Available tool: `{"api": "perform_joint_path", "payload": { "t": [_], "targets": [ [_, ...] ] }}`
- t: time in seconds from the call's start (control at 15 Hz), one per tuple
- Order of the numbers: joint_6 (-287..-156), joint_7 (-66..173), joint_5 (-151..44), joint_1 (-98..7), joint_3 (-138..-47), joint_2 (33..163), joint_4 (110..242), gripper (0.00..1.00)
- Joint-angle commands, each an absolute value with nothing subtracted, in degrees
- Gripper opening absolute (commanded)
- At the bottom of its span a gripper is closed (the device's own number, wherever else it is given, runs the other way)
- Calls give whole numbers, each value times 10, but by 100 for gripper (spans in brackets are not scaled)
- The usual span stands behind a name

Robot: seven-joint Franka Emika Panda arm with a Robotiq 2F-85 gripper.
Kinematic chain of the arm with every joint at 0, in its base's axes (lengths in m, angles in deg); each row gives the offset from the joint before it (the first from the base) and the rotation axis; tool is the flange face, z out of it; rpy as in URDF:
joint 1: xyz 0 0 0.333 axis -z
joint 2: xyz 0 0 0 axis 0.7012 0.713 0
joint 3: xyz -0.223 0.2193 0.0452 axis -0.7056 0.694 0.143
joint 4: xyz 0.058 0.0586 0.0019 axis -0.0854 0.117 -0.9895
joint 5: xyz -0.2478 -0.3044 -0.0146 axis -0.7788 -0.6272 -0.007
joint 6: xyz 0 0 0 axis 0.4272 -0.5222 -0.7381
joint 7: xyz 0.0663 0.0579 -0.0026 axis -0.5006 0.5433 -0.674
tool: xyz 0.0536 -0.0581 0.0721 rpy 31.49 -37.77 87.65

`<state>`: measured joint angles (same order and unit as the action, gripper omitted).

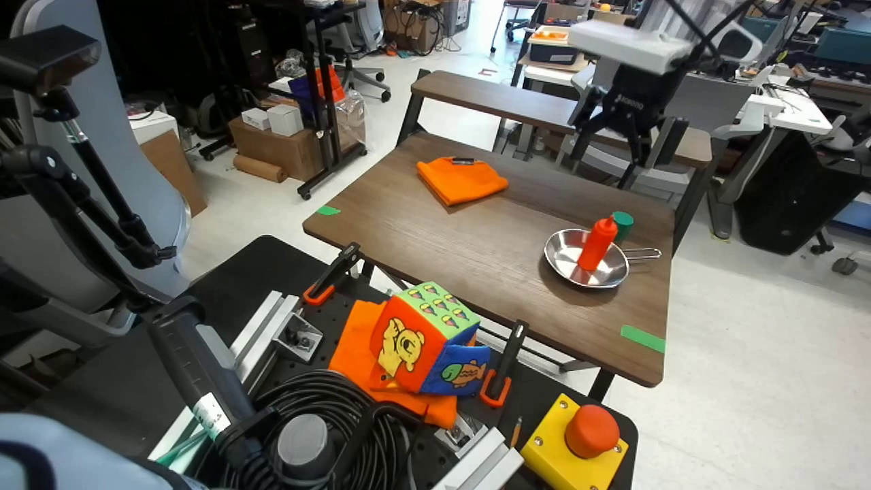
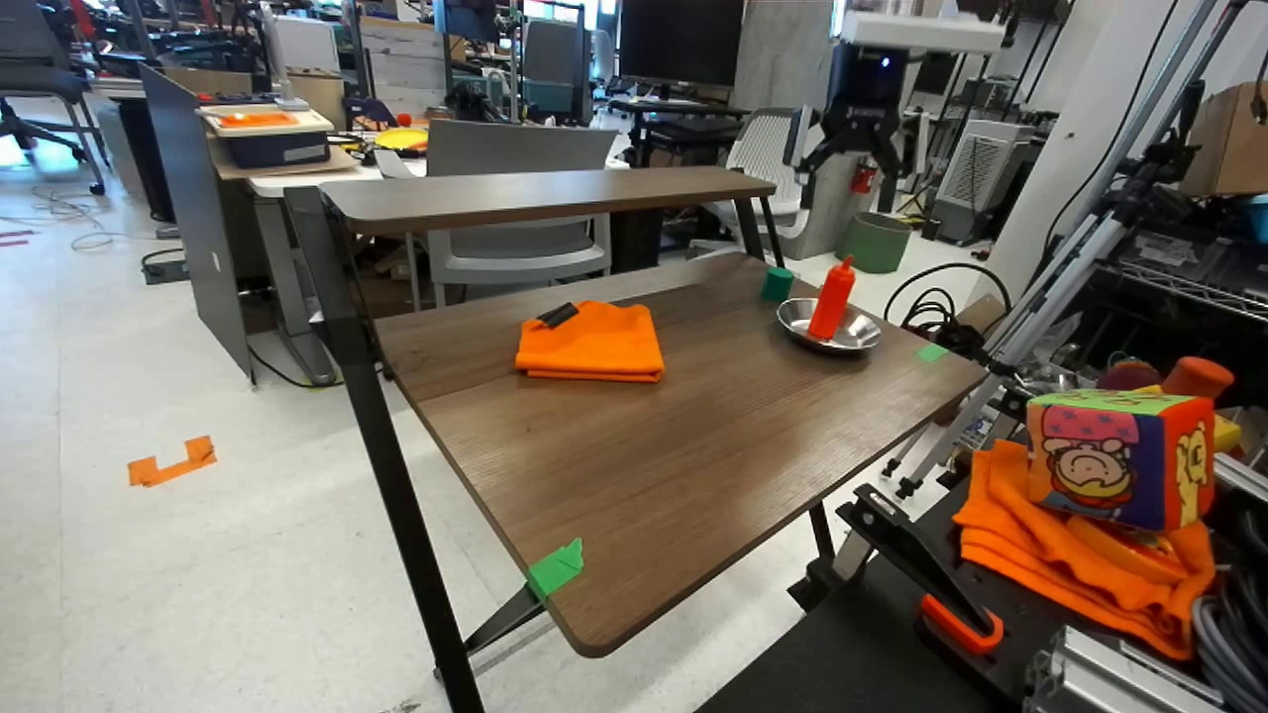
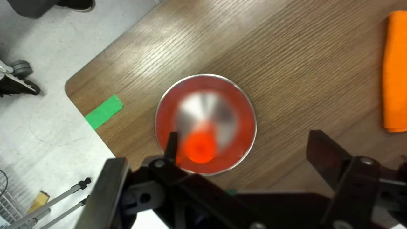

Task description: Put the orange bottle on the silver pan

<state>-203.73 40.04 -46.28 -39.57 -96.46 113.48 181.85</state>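
The orange bottle (image 1: 597,245) stands upright inside the silver pan (image 1: 561,253), on the table near one corner. Both also show in an exterior view, the bottle (image 2: 832,300) in the pan (image 2: 862,335). In the wrist view the bottle (image 3: 200,147) is seen from above, blurred, inside the round pan (image 3: 244,105), whose wall reflects red. My gripper (image 1: 625,139) is open and empty, well above the table and apart from the bottle; it also hangs above the pan in an exterior view (image 2: 850,168). In the wrist view my gripper's fingers (image 3: 243,149) are wide apart.
A small green object (image 1: 622,226) stands close beside the pan near its handle. A folded orange cloth (image 1: 463,180) lies farther along the table (image 2: 674,465). A raised shelf (image 2: 555,198) runs along the table's edge. Green tape (image 3: 105,111) marks the table's edge.
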Motion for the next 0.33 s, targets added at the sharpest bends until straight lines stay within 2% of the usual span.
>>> {"api": "perform_joint_path", "payload": {
  "t": [0.0,0.27],
  "targets": [
    [-1923,348,-468,-406,-977,1013,1884,100],
    [-1851,258,-499,-396,-998,989,1911,100]
  ]
}}
